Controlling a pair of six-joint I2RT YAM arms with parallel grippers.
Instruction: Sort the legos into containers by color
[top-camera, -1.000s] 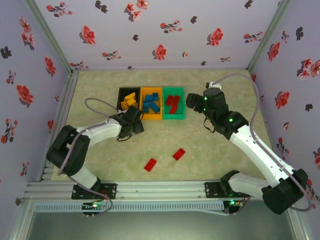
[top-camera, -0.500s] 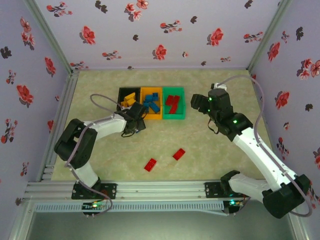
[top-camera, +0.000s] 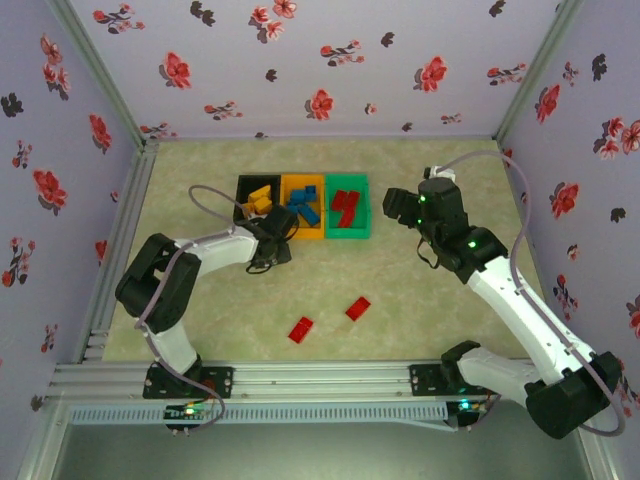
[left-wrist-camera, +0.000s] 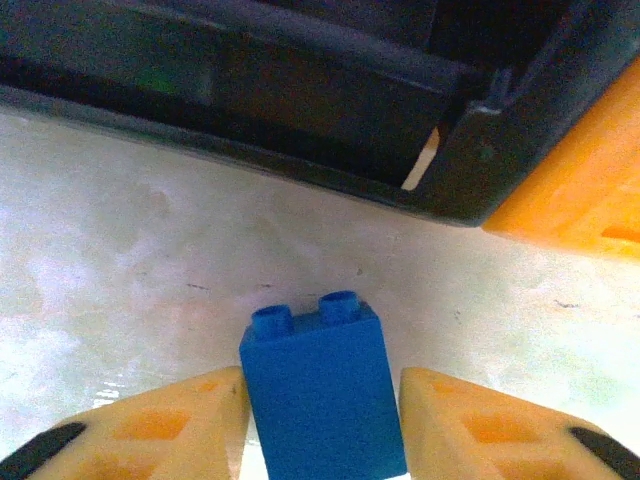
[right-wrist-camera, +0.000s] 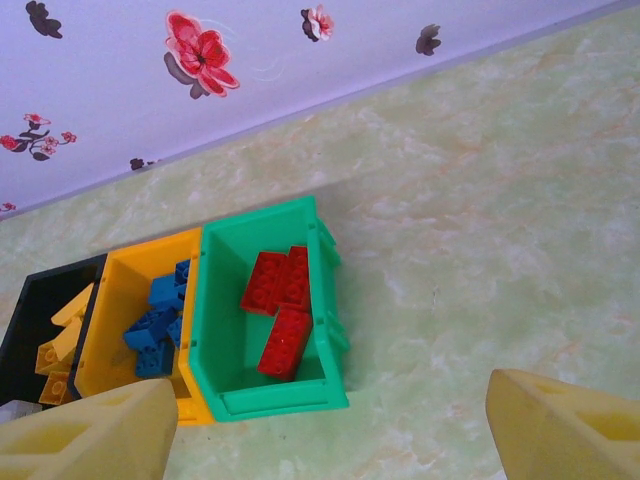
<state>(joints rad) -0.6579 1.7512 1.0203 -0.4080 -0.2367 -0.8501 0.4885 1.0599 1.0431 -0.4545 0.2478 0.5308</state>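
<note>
Left fingers flush against blue lego

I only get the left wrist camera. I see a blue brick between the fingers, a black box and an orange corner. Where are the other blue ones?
Observer: The orange bin, the middle one of three in a row, holds blue bricks like your blue brick.
Child: Are any bricks lying outside the boxes?
Observer: Yes. A red brick and a second red brick lie on the table, well in front of the row.
Child: What's the other arm doing?
Observer: The right gripper hangs open and empty, just right of the green bin.
</note>
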